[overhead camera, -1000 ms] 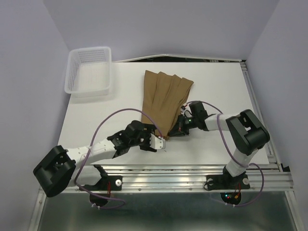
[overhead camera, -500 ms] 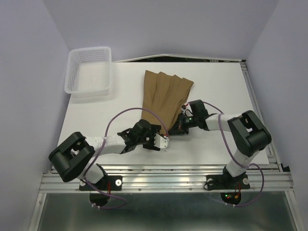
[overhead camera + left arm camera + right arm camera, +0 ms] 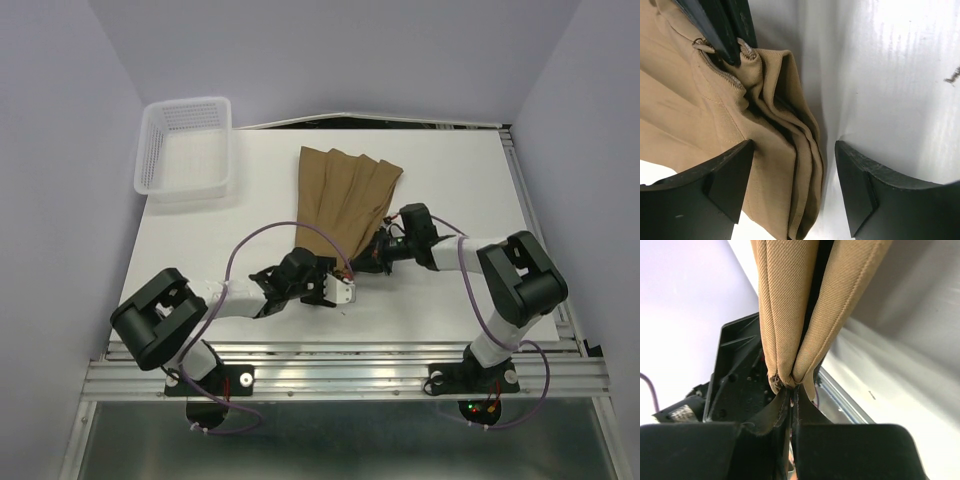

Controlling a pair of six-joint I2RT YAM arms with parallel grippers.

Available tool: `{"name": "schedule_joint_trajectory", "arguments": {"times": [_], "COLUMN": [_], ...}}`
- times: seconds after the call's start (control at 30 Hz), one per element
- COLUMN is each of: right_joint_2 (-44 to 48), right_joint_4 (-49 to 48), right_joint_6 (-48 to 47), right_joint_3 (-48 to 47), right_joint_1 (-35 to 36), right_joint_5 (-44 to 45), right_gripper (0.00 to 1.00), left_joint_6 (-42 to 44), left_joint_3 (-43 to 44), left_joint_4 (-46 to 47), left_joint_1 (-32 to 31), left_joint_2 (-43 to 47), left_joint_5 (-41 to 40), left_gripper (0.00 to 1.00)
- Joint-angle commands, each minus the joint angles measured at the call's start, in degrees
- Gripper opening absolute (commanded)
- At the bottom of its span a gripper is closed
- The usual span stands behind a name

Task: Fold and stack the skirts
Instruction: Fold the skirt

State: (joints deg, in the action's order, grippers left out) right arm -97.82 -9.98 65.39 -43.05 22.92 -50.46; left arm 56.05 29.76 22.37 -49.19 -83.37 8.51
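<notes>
A tan skirt [image 3: 340, 195] lies on the white table [image 3: 240, 225], narrow end toward me. My right gripper [image 3: 368, 256] is shut on the skirt's near edge; in the right wrist view [image 3: 792, 390] the cloth [image 3: 785, 300] rises out of the pinched fingertips in two folds. My left gripper [image 3: 343, 288] is open at the near corner. In the left wrist view [image 3: 795, 190] the skirt's bunched layered edge [image 3: 790, 165] lies between the two spread fingers, neither finger pressing it. The right gripper's black fingers [image 3: 720, 25] show beside a zipper.
A white mesh basket [image 3: 186, 190] stands at the table's back left. A metal rail [image 3: 400, 350] runs along the near edge and another down the right side [image 3: 535, 230]. Purple cables loop over both arms.
My left arm has drawn its elbow in and lowered its gripper at the skirt's near corner. My right gripper has shifted slightly up and back with the cloth edge.
</notes>
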Motion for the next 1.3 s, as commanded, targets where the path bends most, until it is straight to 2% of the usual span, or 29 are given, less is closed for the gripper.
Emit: {"name": "schedule_joint_trajectory", "arguments": {"times": [0.0,0.07,0.17,0.2,0.27,0.3,0.33,0.37,0.4,0.43,0.47,0.53,0.57,0.63,0.7,0.73,0.83,0.97,1.1,1.23,1.27], "right_joint_2": [3.42,3.51,3.86,3.95,4.04,3.95,4.13,4.13,4.13,3.96,3.34,2.29,1.5,-2.18,-3.42,-5.78,-11.5,-20.64,-30.13,-37.17,-38.05], "right_joint_4": [-7.33,-7.86,-8.48,-8.48,-8.39,-8.3,-6.3,-3.5,-0.25,3.52,11.65,19.52,26.0,32.61,36.68,38.44,39.51,35.75,35.99,36.87,36.79], "right_joint_6": [7.46,8.35,9.32,8.71,7.31,5.13,3.19,0.56,-6.17,-9.89,-13.67,-24.74,-28.35,-38.19,-46.35,-48.05,-49.83,-50.62,-52.72,-54.75,-55.01], "right_joint_3": [1.82,2.44,3.41,3.58,4.02,4.02,4.02,3.5,1.5,-0.09,-1.93,-8.61,-11.16,-19.59,-26.09,-33.08,-45.58,-57.99,-69.32,-75.6,-75.87], "right_joint_1": [-0.5,-0.5,-0.5,-0.5,-1.03,-1.03,-1.55,-2.08,-3.74,-4.71,-6.03,-9.19,-12.51,-17.0,-17.73,-18.25,-18.26,-17.56,-15.54,-12.55,-11.41], "right_joint_5": [-2.28,-2.63,-2.98,-3.07,-3.68,-4.03,-4.21,-4.04,-3.69,-2.9,-2.54,-1.67,-1.4,-1.83,-2.02,0.25,5.8,9.06,10.81,12.22,11.62], "right_gripper": [0.01,0.01,0.01,0.01,0.01,0.01,0.05,0.14,0.23,0.29,0.4,0.53,0.66,0.76,0.8,0.81,0.84,0.76,0.75,0.74,0.71], "left_joint_6": [-2.88,-3.93,-5.33,-5.95,-7.44,-7.97,-8.24,-6.85,-5.88,-5.43,-4.82,-4.72,-4.99,-5.34,-5.51,-5.78,-8.58,-12.71,-14.74,-15.09,-15.1], "left_joint_3": [1.79,1.71,2.06,2.41,3.81,5.47,6.27,7.06,8.2,8.65,9.87,11.02,11.46,12.69,13.39,13.74,15.94,20.76,25.08,28.95,29.47], "left_joint_4": [3.38,4.52,5.58,5.58,2.17,0.85,-2.3,-4.42,-6.18,-9.5,-11.8,-16.2,-20.05,-26.11,-30.09,-33.85,-40.46,-47.67,-53.91,-60.24,-62.08], "left_joint_1": [-0.38,-0.29,-0.12,-0.12,-0.12,-0.12,-0.12,-0.03,-0.12,-0.2,-0.21,-0.64,-0.91,-2.31,-3.28,-4.15,-5.56,-6.27,-7.32,-8.55,-8.73], "left_joint_2": [-1.88,-2.06,-2.14,-2.23,-2.41,-2.49,-2.41,-2.15,-1.27,-0.66,-0.04,1.63,2.16,3.3,4.7,5.06,5.68,6.38,7.61,8.05,8.14], "left_joint_5": [-3.76,-4.82,-6.14,-6.49,-7.37,-7.89,-7.9,-7.99,-7.72,-7.46,-7.11,-6.32,-6.32,-6.58,-6.41,-6.23,-6.14,-5.7,-3.42,-1.14,-0.96], "left_gripper": [0.76,0.74,0.64,0.55,0.45,0.32,0.25,0.2,0.17,0.16,0.13,0.08,0.06,0.04,0.05,0.05,0.08,0.07,0.09,0.1,0.1]}}
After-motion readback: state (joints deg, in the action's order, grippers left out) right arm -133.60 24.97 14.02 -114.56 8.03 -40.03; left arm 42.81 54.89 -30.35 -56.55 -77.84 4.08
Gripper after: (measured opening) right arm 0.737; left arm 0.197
